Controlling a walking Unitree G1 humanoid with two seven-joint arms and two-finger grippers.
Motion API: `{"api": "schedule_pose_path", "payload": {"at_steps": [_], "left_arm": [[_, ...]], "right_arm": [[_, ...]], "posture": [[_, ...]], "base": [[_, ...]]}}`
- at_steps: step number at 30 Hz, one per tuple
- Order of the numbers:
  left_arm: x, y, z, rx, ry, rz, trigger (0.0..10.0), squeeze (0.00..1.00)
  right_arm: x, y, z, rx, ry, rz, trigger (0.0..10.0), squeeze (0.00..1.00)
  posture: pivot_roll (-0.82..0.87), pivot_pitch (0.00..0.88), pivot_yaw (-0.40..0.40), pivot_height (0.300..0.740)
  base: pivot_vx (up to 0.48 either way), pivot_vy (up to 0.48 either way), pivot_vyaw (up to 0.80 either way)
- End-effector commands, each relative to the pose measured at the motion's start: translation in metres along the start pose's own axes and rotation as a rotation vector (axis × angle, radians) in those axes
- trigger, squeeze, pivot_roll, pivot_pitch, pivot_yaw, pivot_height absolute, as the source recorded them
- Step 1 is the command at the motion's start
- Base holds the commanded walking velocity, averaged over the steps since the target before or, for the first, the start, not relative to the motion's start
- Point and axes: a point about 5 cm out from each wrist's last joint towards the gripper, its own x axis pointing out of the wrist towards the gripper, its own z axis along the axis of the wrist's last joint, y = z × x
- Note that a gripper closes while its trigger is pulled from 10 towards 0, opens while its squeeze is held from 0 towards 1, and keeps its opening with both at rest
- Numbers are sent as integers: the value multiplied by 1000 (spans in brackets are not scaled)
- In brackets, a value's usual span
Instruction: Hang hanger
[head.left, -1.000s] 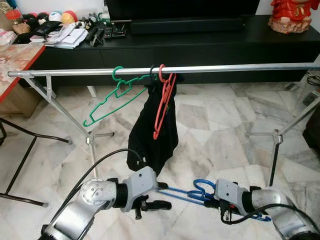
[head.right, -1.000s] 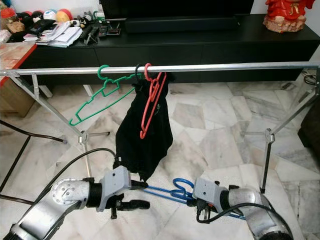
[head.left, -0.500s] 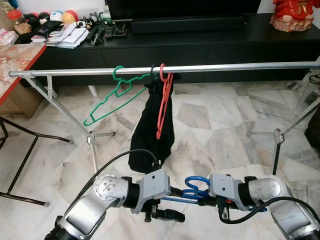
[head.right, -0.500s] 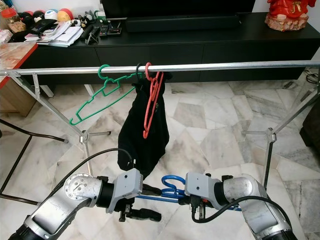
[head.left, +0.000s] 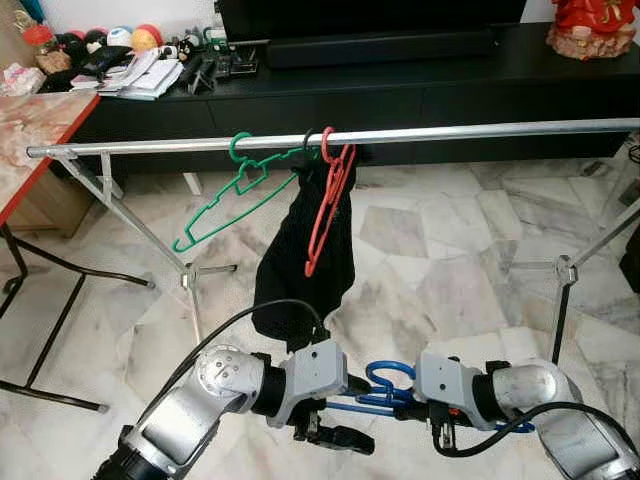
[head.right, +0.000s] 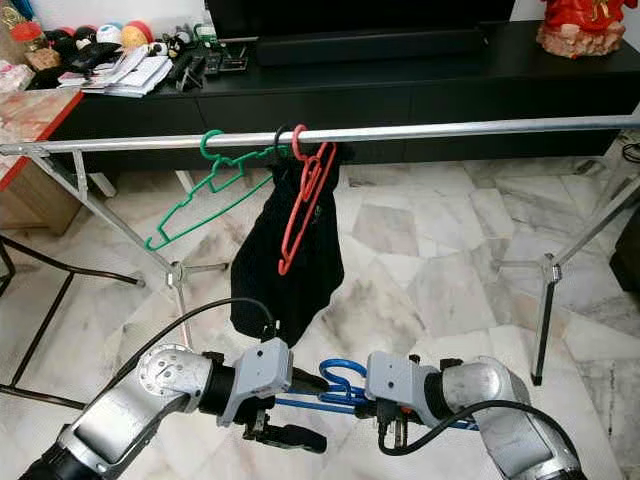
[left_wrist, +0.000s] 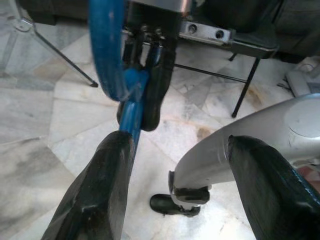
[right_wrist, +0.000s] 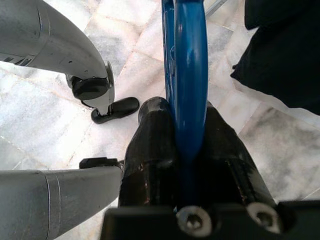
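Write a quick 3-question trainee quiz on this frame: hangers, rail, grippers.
1. True or false: the blue hanger already hangs on the metal rail.
2. Which gripper is shut on the blue hanger? A) left gripper B) right gripper C) both
3. Fill in: between the green hanger and the red hanger on the rail hangs a ____ garment.

Key:
1. False. It is held low, in front of the rail.
2. B. The left gripper's fingers stand apart beside the hanger.
3. Black.
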Motion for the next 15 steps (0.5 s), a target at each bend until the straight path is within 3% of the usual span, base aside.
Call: {"api": "schedule_pose_path", "payload": {"at_steps": [1,5,15], "left_arm": [[-2,3,-1,3,10,17,10000,0],[-4,12,-8,5,69,102,10000,0],[-7,28,-7,-9,41,239,10000,0]], "right_arm": [[4,5,2,-16,-13,16,10000,0],[5,5,-3,-14,-9,5,10000,0],[7,6,-8,-10,-6,4,10000,0]], "posture": [[-71,217,96,740],[-69,217,98,740],[-70,220,93,740]], "base": [[0,0,0],[0,0,0],[0,0,0]]}}
